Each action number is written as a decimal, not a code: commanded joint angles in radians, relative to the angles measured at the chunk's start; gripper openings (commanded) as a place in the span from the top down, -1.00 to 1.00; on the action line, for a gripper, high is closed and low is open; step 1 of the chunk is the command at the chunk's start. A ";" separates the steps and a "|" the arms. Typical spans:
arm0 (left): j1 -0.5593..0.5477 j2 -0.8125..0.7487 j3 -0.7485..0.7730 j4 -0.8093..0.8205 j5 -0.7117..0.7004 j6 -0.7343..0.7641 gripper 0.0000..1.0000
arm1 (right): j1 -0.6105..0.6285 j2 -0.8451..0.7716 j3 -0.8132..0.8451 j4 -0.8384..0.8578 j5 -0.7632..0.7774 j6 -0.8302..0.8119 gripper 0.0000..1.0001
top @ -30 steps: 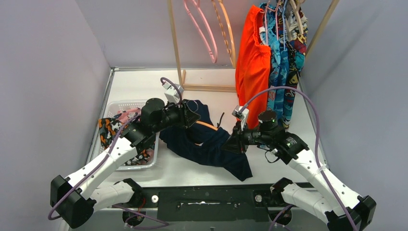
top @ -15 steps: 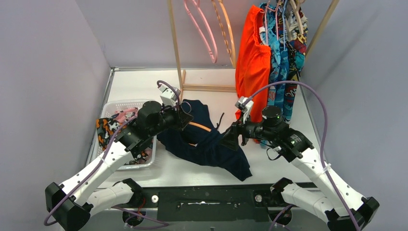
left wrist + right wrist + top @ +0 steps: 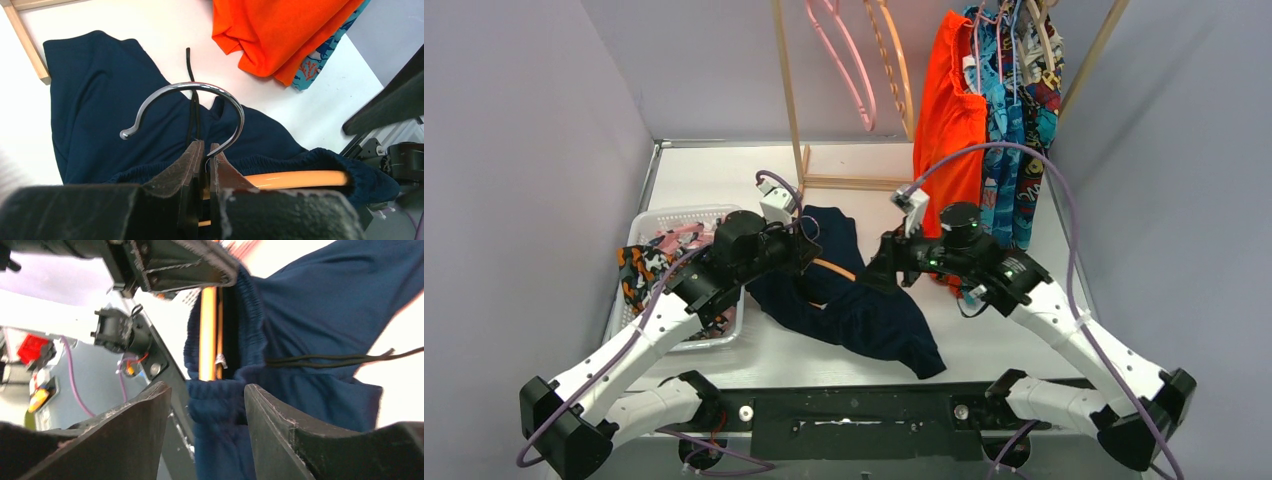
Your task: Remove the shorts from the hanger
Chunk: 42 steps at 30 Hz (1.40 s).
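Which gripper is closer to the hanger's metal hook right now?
Left. The left gripper is shut on the hanger right at the base of the hook. The right gripper is open farther along it, its fingers straddling the waistband of the navy shorts.

— What's standing at the back?
— A wooden rack (image 3: 789, 90) is rising off the white table (image 3: 714, 175).
— And around it?
— Plain grey-lilac walls (image 3: 524, 150) are closing it in, with light falling evenly.

White arm links (image 3: 639, 335), black joints (image 3: 742, 240), purple cables (image 3: 1070, 250)
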 commanded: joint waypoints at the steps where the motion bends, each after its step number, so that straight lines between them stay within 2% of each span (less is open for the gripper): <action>1: -0.001 -0.005 0.056 0.074 0.008 -0.023 1.00 | 0.127 0.091 0.097 0.001 0.025 -0.030 -0.06; 2: -0.001 -0.006 0.057 0.074 0.006 -0.025 1.00 | 0.153 0.111 0.122 -0.038 0.065 -0.054 0.06; 4: 0.000 -0.011 0.061 0.078 0.001 -0.026 1.00 | 0.173 0.127 0.167 -0.115 0.171 -0.100 0.51; 5: 0.000 -0.012 0.067 0.072 -0.009 -0.021 1.00 | 0.173 0.120 0.179 -0.147 0.217 -0.116 0.62; 8: 0.000 -0.012 0.088 0.046 -0.038 0.004 1.00 | 0.153 0.066 0.174 -0.188 0.284 -0.144 0.73; 11: -0.001 -0.018 0.098 0.033 -0.039 0.020 1.00 | 0.130 0.026 0.165 -0.187 0.249 -0.155 0.99; 17: 0.000 -0.031 0.102 0.040 -0.074 0.032 1.00 | 0.131 -0.006 0.138 -0.207 0.159 -0.164 1.00; 21: 0.004 -0.024 0.165 0.017 -0.215 0.023 1.00 | 0.129 -0.082 0.113 -0.262 0.154 -0.211 1.00; 26: 0.023 -0.007 0.196 0.021 -0.270 -0.039 1.00 | 0.124 -0.194 0.098 -0.311 0.242 -0.229 1.00; 29: 0.029 -0.013 0.172 0.072 -0.231 -0.076 1.00 | 0.122 -0.238 0.077 -0.315 0.255 -0.200 1.00; 32: 0.031 -0.023 0.155 0.099 -0.238 -0.123 1.00 | 0.122 -0.244 0.047 -0.304 0.212 -0.182 1.00; 37: 0.047 0.033 0.277 -0.037 -0.330 -0.083 1.00 | 0.121 -0.245 0.016 -0.285 0.223 -0.181 1.00; 42: 0.083 0.013 0.251 -0.028 -0.344 -0.201 1.00 | 0.119 -0.243 -0.015 -0.291 0.204 -0.195 1.00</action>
